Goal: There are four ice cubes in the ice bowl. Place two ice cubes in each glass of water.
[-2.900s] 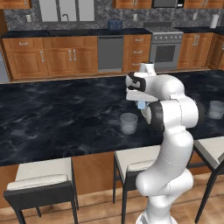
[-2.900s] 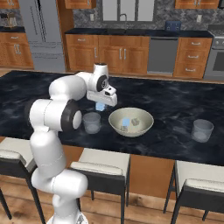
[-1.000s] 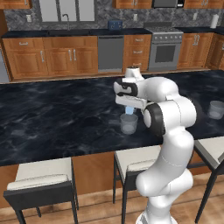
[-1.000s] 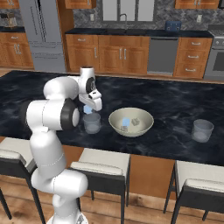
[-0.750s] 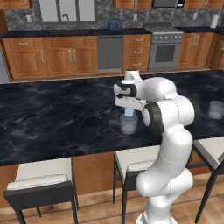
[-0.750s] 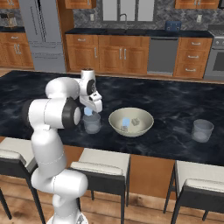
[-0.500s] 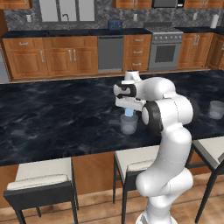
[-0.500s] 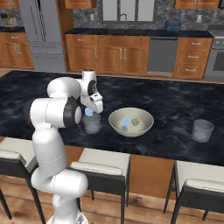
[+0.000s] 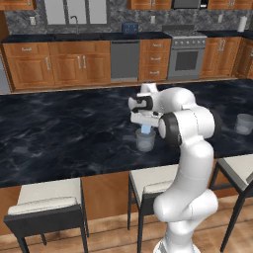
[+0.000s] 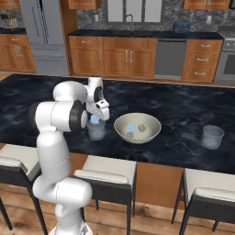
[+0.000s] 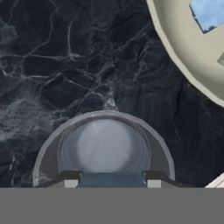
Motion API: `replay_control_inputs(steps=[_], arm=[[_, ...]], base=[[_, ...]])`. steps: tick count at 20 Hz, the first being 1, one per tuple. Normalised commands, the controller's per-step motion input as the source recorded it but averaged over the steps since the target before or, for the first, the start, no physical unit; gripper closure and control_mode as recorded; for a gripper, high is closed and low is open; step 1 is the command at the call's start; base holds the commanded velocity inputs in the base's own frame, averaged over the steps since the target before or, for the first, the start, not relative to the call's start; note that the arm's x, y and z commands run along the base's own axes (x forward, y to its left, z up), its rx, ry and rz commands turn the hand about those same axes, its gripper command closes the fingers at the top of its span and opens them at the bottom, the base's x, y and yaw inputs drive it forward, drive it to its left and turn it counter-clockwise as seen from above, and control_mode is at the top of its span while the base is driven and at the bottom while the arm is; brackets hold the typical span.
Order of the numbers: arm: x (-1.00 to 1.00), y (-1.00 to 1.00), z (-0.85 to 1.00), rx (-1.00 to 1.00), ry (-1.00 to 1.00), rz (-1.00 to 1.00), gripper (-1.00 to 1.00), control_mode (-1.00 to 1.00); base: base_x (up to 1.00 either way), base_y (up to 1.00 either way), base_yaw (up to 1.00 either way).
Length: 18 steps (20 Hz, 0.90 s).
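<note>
gripper (image 9: 145,129) has dropped lower than a second ago, directly above near glass (image 9: 146,140) | fingers clamped on ice cube (image 9: 146,129) | ice bowl (image 10: 137,129) unmoved beside it

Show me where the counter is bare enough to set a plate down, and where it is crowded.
Bare dark counter lies between the ice bowl and the far glass, and left of the near glass. It is crowded where the pincer hangs over the near glass, close beside the bowl.
</note>
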Motion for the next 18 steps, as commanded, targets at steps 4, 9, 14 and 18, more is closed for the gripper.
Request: replay_control_inputs(steps=[4, 9, 14, 18], arm=[[0.17, 0.00, -0.15, 0.00, 0.02, 0.00, 1.00, -1.00], [0.17, 0.00, -0.12, 0.00, 0.01, 0.00, 1.00, -1.00], [0.16, 0.00, -0.15, 0.00, 0.01, 0.00, 1.00, -1.00], [0.12, 0.00, -0.13, 0.00, 0.01, 0.00, 1.00, -1.00]], base=[[0.00, 0.00, 0.00], [0.00, 0.00, 0.00], [0.00, 0.00, 0.00], [0.00, 0.00, 0.00]])
